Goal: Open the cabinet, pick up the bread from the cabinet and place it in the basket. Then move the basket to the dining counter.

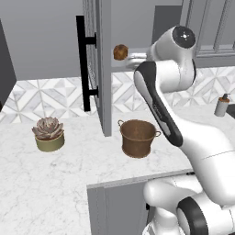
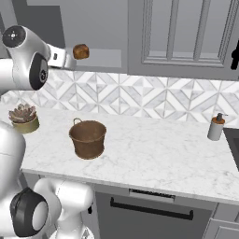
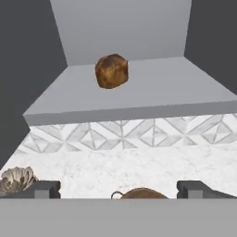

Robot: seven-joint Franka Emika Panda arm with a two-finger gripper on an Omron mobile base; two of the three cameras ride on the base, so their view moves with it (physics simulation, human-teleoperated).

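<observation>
The small golden-brown bread loaf point(image 3: 111, 71) sits on the open grey cabinet's shelf point(image 3: 152, 88), above the copper-brown basket point(image 1: 137, 137); the gripper point(image 3: 118, 190) faces it, jaws spread wide, empty.

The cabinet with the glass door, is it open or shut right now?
Open. The cabinet door stands swung out edge-on, its black handle facing the room, and the bread sits exposed on the shelf inside.

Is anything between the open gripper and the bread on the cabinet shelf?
Nothing: in the hand view, only open air lies between the open gripper and the bread.
</observation>
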